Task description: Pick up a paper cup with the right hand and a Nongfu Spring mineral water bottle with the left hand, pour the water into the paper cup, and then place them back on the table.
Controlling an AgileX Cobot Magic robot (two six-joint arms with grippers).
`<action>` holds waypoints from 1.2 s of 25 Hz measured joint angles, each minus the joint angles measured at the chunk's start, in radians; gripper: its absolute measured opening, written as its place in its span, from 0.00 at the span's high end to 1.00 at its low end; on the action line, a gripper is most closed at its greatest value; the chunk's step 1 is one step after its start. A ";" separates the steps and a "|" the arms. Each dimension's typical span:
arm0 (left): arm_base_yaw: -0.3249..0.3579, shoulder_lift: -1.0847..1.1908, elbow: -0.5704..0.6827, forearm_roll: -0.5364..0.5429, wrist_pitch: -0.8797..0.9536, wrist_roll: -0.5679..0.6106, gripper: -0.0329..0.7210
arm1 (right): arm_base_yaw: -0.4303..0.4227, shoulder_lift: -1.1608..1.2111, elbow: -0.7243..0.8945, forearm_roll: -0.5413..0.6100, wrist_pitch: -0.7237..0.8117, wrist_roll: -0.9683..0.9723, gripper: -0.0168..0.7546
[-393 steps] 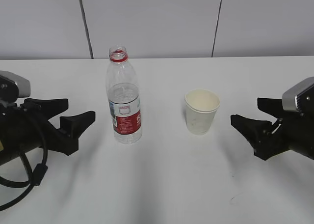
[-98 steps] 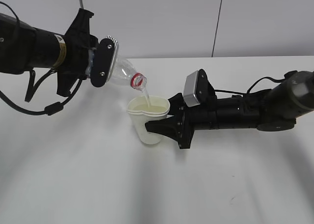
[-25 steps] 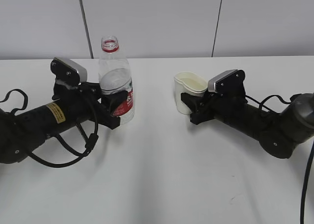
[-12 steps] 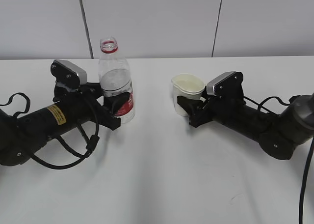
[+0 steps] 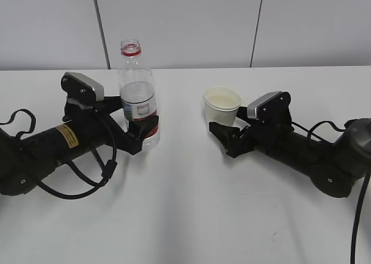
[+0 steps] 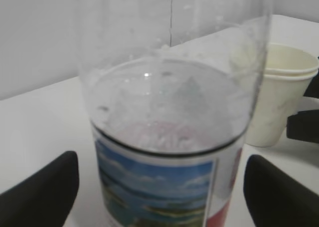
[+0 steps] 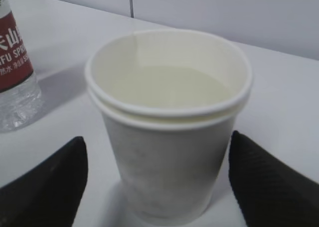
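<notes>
The Nongfu Spring mineral water bottle (image 5: 138,96) stands upright and uncapped on the white table (image 5: 185,212), part full of water. My left gripper (image 5: 134,126) is open around its labelled lower half. In the left wrist view the bottle (image 6: 169,137) fills the frame, with gaps between it and both fingertips (image 6: 45,192). The paper cup (image 5: 222,105) stands on the table with a round rim and holds water (image 7: 169,85). My right gripper (image 5: 228,129) is open, and its fingers (image 7: 45,182) flank the cup (image 7: 169,127) without touching it.
A grey panelled wall runs behind the table's far edge. The cup also shows to the right of the bottle in the left wrist view (image 6: 279,107), and the bottle at the left edge of the right wrist view (image 7: 15,62). Black cables trail from both arms.
The right gripper has opened and let go of the cup, whose squeezed rim is round again. The left gripper has opened off the bottle, which now stands free.
</notes>
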 joint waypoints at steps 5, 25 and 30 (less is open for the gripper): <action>0.006 0.000 0.000 0.001 0.028 0.000 0.14 | 0.000 0.000 0.009 0.019 0.000 0.000 0.12; 0.151 -0.100 0.202 -0.209 0.024 0.154 0.17 | -0.002 -0.070 0.186 0.454 -0.002 -0.063 0.18; 0.151 -0.109 0.206 -0.350 0.025 0.223 0.17 | -0.050 -0.092 0.186 0.516 -0.002 -0.069 0.19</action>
